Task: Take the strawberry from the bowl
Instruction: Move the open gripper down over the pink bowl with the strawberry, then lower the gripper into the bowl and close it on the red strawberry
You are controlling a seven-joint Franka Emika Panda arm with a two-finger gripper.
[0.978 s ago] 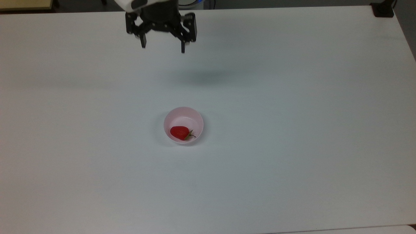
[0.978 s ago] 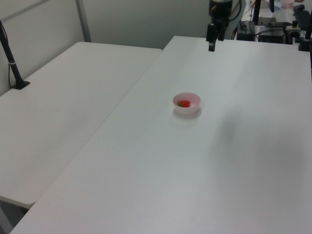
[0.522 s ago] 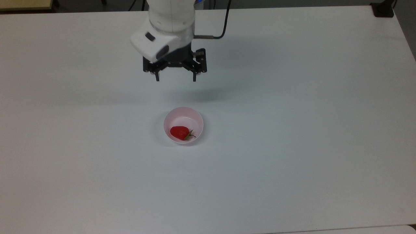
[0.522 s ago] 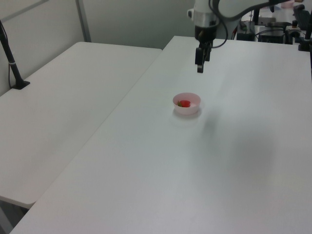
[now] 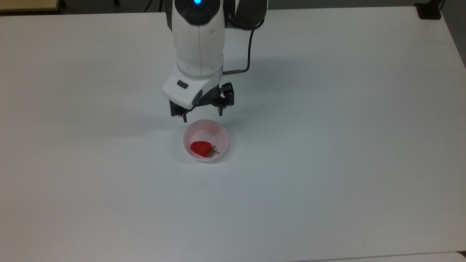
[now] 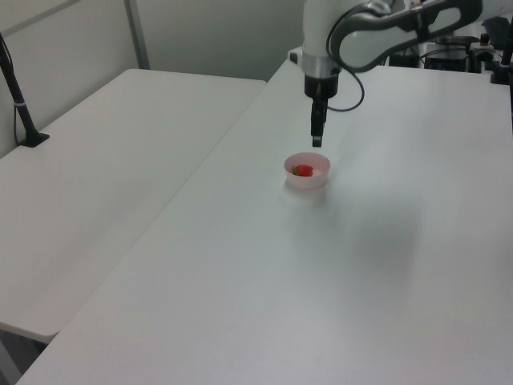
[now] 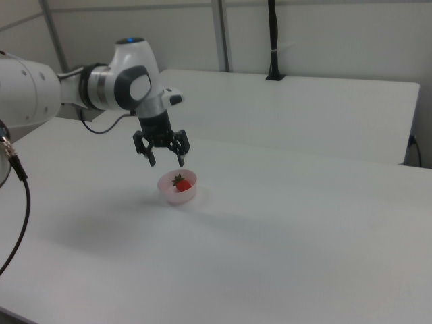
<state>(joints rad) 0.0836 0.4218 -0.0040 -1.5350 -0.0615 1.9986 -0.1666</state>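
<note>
On the top view's left half, the worktop [image 5: 91, 182] was white and bare around the working area. The gripper [image 5: 202, 115] hung just above the far rim of the bowl [image 5: 219, 133], pointing downward, and was not touching it. Its fingers [image 5: 185, 118] were spread wide and held nothing. The white arm [image 5: 198, 40] reached in from the top edge of the top view, with a black cable [image 5: 248, 51] looping on its right.

The pale pink bowl stood upright on the worktop near the middle. The strawberry [image 5: 201, 148] lay on its side inside the bowl, against the near wall, red body toward the top view's left and green cap toward the top view's right.

In the left view, the gripper [image 6: 317, 141] stood directly above the bowl [image 6: 314, 181], with the strawberry [image 6: 303, 170] visible inside.

In the right view, the gripper [image 7: 164, 161] hovered just above and slightly to the left of the bowl [image 7: 178, 195], fingers [image 7: 151, 160] apart, and the strawberry [image 7: 181, 183] rested within.
</note>
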